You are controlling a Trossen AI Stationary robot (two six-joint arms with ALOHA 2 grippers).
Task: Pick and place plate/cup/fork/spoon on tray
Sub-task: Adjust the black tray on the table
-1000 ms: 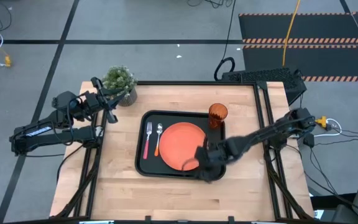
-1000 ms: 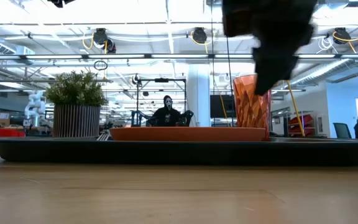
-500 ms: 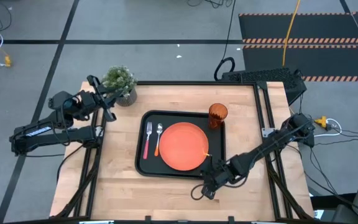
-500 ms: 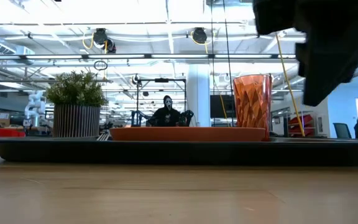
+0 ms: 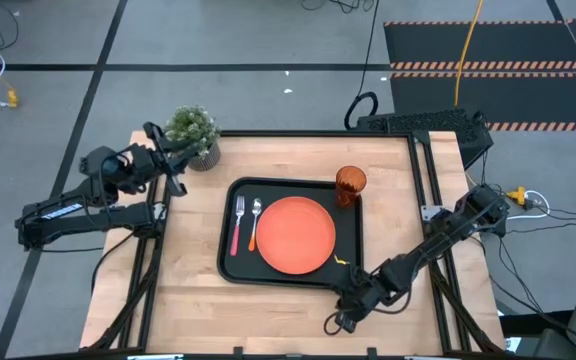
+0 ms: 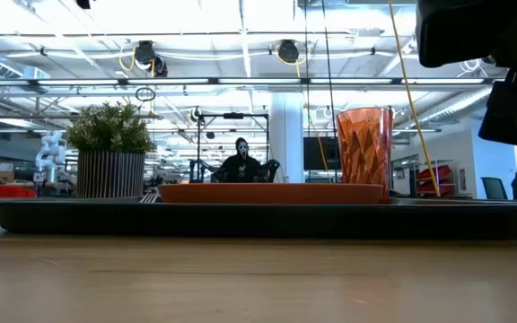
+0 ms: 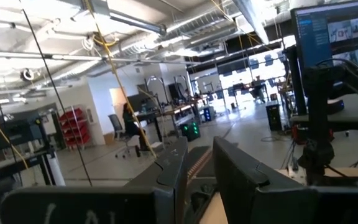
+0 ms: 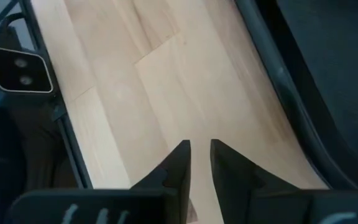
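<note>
The wooden tabletop (image 5: 268, 310) carries the black tray (image 5: 230, 260), holding the orange plate (image 5: 295, 234), the fork (image 5: 237, 224) and spoon (image 5: 255, 222) just left of it, and the cup (image 5: 350, 184) at its far right corner. A potted plant (image 5: 192, 133) stands beyond. The right tool (image 5: 340, 318) hovers low over the near tabletop, fingers narrow and empty. The left tool (image 5: 176, 162), narrow and empty, waits by the plant.

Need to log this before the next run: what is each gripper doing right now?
Left gripper: narrow gap between fingers, holding nothing, raised near the potted plant.
Right gripper: nearly closed, empty, over the bare table.
</note>
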